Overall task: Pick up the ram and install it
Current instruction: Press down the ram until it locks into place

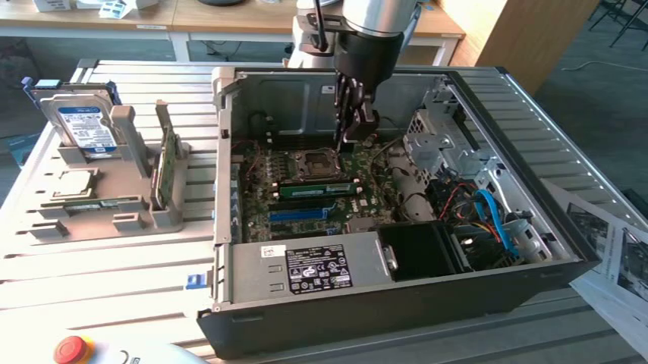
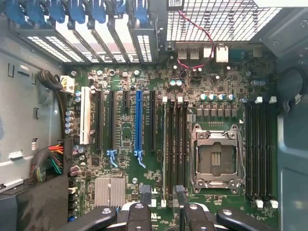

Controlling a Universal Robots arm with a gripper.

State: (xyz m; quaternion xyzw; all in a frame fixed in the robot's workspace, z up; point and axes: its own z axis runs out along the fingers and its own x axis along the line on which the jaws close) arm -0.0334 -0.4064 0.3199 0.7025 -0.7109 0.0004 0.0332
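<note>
The ram (image 1: 316, 188) is a long green stick that sits in a motherboard slot beside the empty CPU socket (image 1: 312, 161), inside the open PC case (image 1: 405, 303). In the wrist view the ram (image 2: 165, 144) shows edge-on as a thin strip in the slot nearest the blue and black expansion slots. My gripper (image 1: 357, 136) hangs inside the case just above the board, apart from the stick. In the wrist view the gripper (image 2: 162, 192) is open. Its two dark fingertips (image 2: 146, 191) stand on either side of the stick's line, with nothing between them.
A grey rack (image 1: 132, 205) at the exterior view's left holds a silver hard drive (image 1: 83, 125), a square CPU chip (image 1: 73, 182) and another upright green board (image 1: 162, 163). The power supply (image 1: 309, 267), drive cage (image 1: 435, 144) and cables (image 1: 486, 212) crowd the case. A red button (image 1: 71, 349) sits at the table's front.
</note>
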